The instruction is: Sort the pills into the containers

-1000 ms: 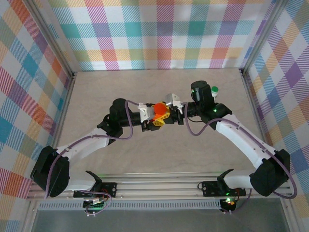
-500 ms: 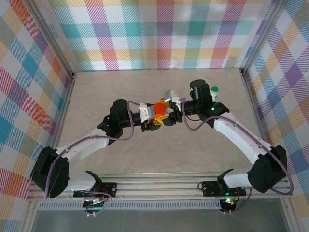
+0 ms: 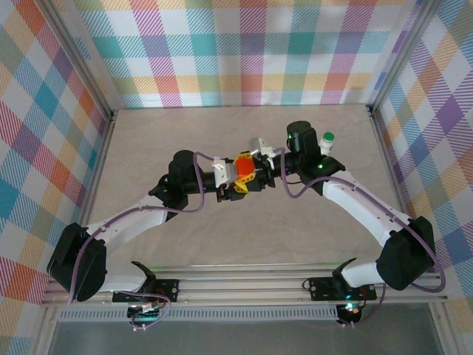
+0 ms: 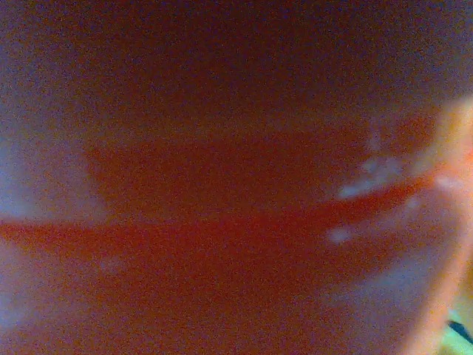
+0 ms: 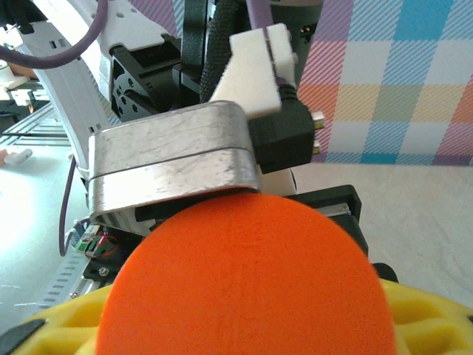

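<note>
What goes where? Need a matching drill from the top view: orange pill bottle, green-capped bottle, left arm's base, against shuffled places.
1. orange pill bottle
2. green-capped bottle
3. left arm's base

A. near left corner
B. far right of the table, beside the right arm
C. mid-table, where the two arms meet

Pairs: 1-C, 2-B, 3-A

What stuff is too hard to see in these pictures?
- Left wrist view: orange bottle so close it's just blur.
- Right wrist view: the bottle's top covers where the right gripper pinches, so its grip is hidden.
- Top view: green-capped bottle tiny beside the right arm; contents unreadable.
</note>
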Tool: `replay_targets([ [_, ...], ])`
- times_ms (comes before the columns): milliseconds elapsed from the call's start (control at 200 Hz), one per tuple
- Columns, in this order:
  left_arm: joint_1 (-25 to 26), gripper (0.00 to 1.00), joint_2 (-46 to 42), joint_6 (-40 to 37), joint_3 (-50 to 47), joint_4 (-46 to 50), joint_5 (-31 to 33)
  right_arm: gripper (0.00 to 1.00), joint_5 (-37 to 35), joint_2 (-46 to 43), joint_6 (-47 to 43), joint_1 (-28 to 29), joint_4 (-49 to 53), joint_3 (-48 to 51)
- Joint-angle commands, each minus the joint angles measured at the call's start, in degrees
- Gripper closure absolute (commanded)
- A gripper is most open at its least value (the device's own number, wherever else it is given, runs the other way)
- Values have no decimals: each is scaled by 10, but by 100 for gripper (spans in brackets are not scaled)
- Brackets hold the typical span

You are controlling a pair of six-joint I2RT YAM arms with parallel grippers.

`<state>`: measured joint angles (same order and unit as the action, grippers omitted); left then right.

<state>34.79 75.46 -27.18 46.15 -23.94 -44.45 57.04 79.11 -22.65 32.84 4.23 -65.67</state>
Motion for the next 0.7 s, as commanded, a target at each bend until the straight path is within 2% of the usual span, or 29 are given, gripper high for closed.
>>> replay_targets([
  [0, 13, 59, 16, -31, 14, 8, -14, 71, 52, 8, 39, 15, -50, 3],
  [75, 13, 53, 14, -31, 12, 10, 0, 81, 50, 7, 38, 17, -45, 5],
  [240, 13, 41, 3, -32, 6, 9, 24, 86, 22, 2, 33, 16, -28, 9],
  [300, 13, 41, 3, -32, 6, 10, 27, 86, 14, 1, 33, 16, -26, 9],
  [345, 13, 41, 3, -33, 7, 11, 27, 83, 12, 1, 37, 16, -29, 9],
  [415, 13, 43, 2, -33, 7, 12, 22, 65, 13, 4, 46, 17, -29, 5],
  [485, 13, 45, 1, -37, 10, 18, 10, 59, 24, 7, 38, 16, -17, -1],
  [575, 13, 46, 2, -37, 14, 23, 2, 58, 38, 6, 38, 16, -21, -2],
  [695, 13, 45, 1, -37, 14, 22, 11, 68, 41, 6, 45, 16, -31, -4],
])
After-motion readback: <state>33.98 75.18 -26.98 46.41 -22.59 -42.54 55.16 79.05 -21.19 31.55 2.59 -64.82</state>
